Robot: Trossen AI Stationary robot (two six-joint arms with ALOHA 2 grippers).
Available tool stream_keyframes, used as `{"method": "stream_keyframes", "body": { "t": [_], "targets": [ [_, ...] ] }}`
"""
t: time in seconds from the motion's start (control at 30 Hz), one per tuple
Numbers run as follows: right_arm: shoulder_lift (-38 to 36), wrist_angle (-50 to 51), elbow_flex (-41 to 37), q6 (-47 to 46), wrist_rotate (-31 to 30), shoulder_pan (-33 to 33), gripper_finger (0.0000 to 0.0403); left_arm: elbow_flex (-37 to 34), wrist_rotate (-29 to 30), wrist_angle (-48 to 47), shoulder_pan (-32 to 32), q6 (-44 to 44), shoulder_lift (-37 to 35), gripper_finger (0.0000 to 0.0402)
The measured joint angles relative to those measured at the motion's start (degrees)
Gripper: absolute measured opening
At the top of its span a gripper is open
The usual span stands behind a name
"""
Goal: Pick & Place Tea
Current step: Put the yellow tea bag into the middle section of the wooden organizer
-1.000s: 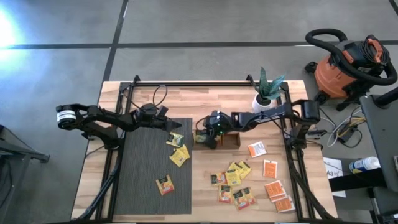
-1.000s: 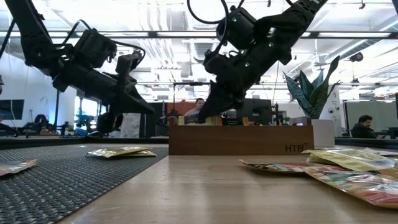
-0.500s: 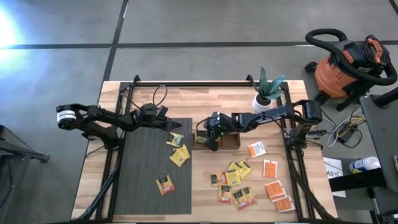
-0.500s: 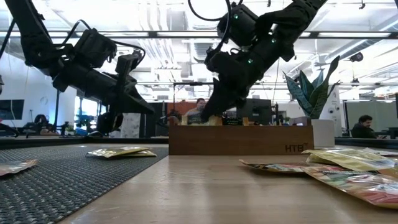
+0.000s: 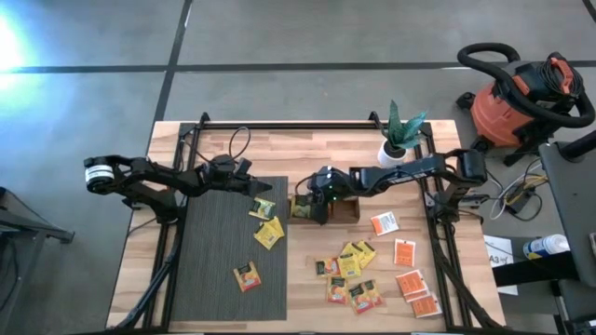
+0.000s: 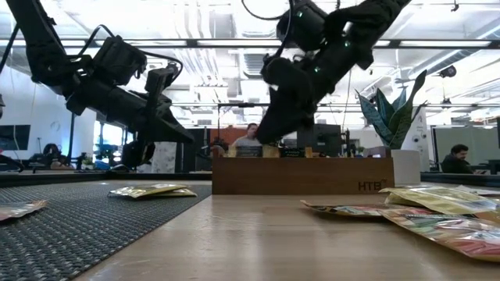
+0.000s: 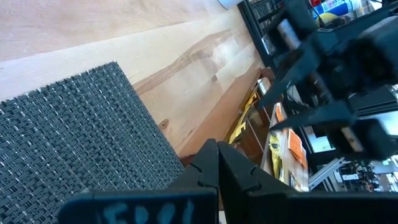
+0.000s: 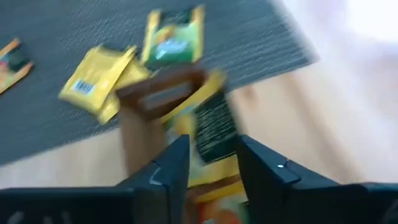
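The brown wooden tray (image 5: 346, 213) stands at the table's middle. My right gripper (image 5: 304, 207) hangs over its left end, fingers open (image 8: 214, 163). A yellow tea sachet with a dark mark (image 8: 210, 132) lies in the tray (image 8: 160, 93) between those fingers. My left gripper (image 5: 258, 189) hovers shut over the far right corner of the dark mat (image 5: 223, 251), holding nothing. Three yellow sachets (image 5: 266, 221) lie flat on the mat. Several yellow and orange sachets (image 5: 354, 272) lie on the bare wood to the right.
A potted plant in a white pot (image 5: 399, 141) stands at the far edge behind the tray. Black frame rails (image 5: 307, 125) run along the table's far edge and sides. Orange sachets (image 5: 415, 284) lie near the right rail. People sit in the room beyond.
In the low view my right gripper's fingertips stand slightly higher above the tray's rim than a second ago.
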State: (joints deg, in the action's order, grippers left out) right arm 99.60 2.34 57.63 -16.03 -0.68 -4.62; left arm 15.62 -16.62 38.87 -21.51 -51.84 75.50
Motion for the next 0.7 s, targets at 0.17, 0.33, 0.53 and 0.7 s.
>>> {"method": "stream_keyframes", "body": {
  "t": [0.17,0.33,0.53,0.7],
  "targets": [
    [-1.9,0.4,0.0,4.0,-5.4,0.0,0.0150,0.0,0.0,-0.1,0.0,-0.1,0.0,0.0001],
    [-2.1,0.8,0.0,2.0,1.7,-0.4,0.0151,0.0,0.0,-0.1,0.0,0.1,0.0,0.0001],
    [-2.0,1.1,0.0,-1.7,10.0,-0.5,0.0144,0.0,0.0,-0.1,0.0,0.7,0.0,0.0001],
    [-1.6,2.9,0.0,-1.5,8.7,-1.0,0.0129,0.0,0.0,-0.1,0.0,1.1,0.0,0.0001]
  ]
}}
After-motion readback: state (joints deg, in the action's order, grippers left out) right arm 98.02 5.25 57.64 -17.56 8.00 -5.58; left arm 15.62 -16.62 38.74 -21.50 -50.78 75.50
